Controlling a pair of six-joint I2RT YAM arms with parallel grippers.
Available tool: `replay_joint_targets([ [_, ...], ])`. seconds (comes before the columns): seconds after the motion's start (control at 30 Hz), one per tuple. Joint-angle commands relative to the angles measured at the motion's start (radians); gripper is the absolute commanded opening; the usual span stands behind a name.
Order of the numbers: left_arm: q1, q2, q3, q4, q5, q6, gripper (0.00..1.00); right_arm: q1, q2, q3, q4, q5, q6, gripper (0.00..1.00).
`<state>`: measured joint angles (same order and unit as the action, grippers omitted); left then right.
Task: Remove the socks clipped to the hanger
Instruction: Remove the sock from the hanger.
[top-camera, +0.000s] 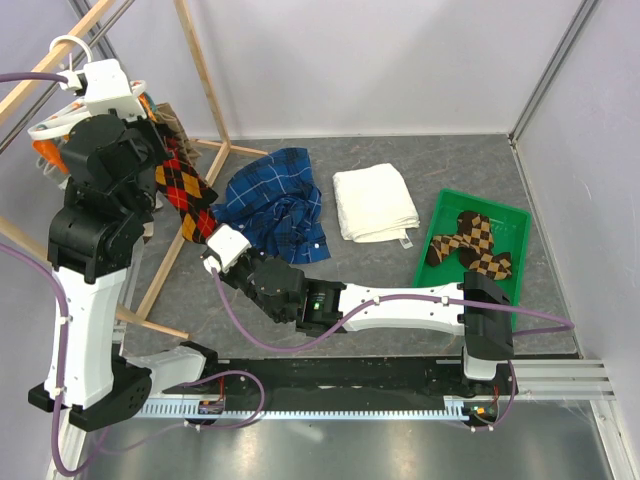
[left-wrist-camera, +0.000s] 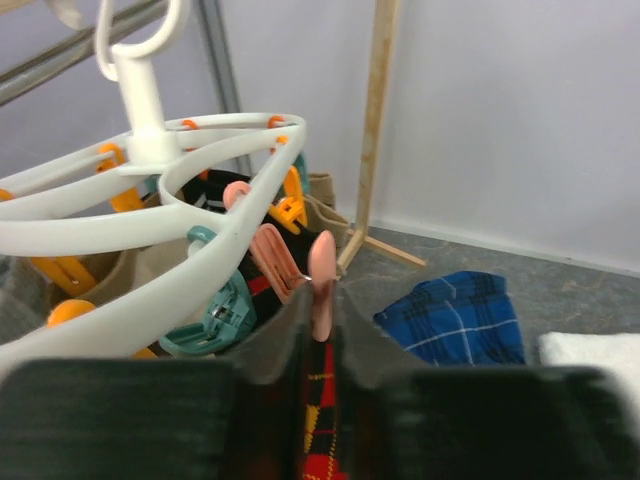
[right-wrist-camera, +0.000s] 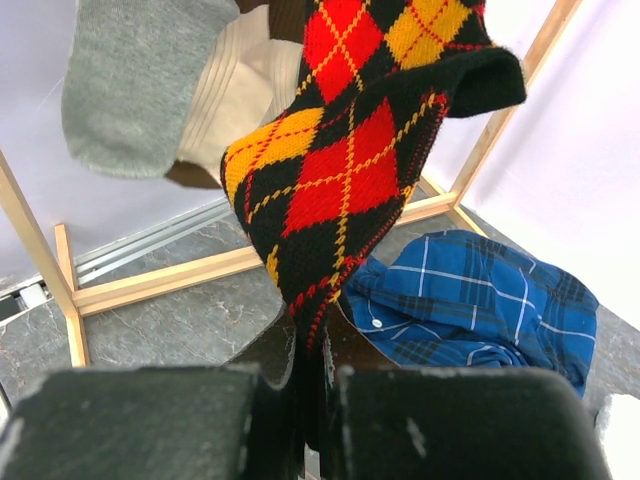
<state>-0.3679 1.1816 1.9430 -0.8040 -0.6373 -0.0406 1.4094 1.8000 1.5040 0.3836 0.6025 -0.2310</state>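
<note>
Fingers of the left gripper (left-wrist-camera: 320, 335) are pressed together on a pink clothespin (left-wrist-camera: 322, 270) that hangs from the white hanger (left-wrist-camera: 150, 130), at the upper left of the top view. The right gripper (right-wrist-camera: 312, 385) pinches the lower tip of the red-and-yellow argyle sock (right-wrist-camera: 350, 170). This sock hangs down from the hanger beside a grey sock (right-wrist-camera: 130, 80) and a beige sock (right-wrist-camera: 240, 80). Two brown checkered socks (top-camera: 470, 245) lie in the green tray (top-camera: 445, 205) at right.

You face pale lilac walls (top-camera: 400, 60) running from 9 to 3 o'clock, evenly lit. Below them is a grey stone-patterned tabletop (top-camera: 330, 150). A wooden rack (top-camera: 205, 80) stands at 10 o'clock, and a metal post (top-camera: 548, 65) rises at 2 o'clock.
</note>
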Motion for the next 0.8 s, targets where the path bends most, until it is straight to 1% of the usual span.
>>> replay_joint_targets([
  [0.0, -0.002, -0.025, 0.008, 0.061, 0.088, 0.018, 0.40, -0.007, -0.010, 0.036, 0.015, -0.013, 0.021, 0.00],
  [0.1, -0.002, -0.037, 0.001, 0.068, 0.140, 0.033, 0.52, -0.018, -0.021, 0.055, -0.012, -0.041, 0.053, 0.00],
  [0.2, 0.000, -0.063, -0.021, 0.074, 0.169, 0.039, 0.54, -0.053, -0.048, 0.048, -0.029, -0.101, 0.146, 0.00],
  [0.27, -0.002, -0.082, -0.039, 0.071, 0.174, 0.039, 0.55, -0.079, -0.068, 0.033, -0.034, -0.145, 0.208, 0.00],
  [0.37, -0.002, -0.094, -0.058, 0.056, 0.195, 0.039, 0.56, -0.101, -0.088, 0.006, -0.025, -0.165, 0.229, 0.00],
  [0.5, -0.002, -0.092, -0.033, -0.001, 0.209, 0.027, 0.56, -0.116, -0.114, -0.027, 0.001, -0.205, 0.253, 0.00],
  [0.63, -0.002, -0.086, -0.004, -0.044, 0.202, 0.007, 0.56, -0.116, -0.100, 0.008, -0.024, -0.259, 0.245, 0.00],
  [0.7, -0.003, -0.074, 0.028, -0.066, 0.223, -0.012, 0.54, -0.116, -0.100, 0.013, -0.025, -0.279, 0.251, 0.00],
  [0.73, -0.002, -0.076, 0.030, -0.066, 0.261, -0.010, 0.54, -0.116, -0.103, 0.015, -0.019, -0.286, 0.260, 0.00],
  [0.77, -0.003, -0.076, 0.030, -0.064, 0.269, -0.004, 0.54, -0.116, -0.105, 0.015, -0.017, -0.285, 0.263, 0.00],
])
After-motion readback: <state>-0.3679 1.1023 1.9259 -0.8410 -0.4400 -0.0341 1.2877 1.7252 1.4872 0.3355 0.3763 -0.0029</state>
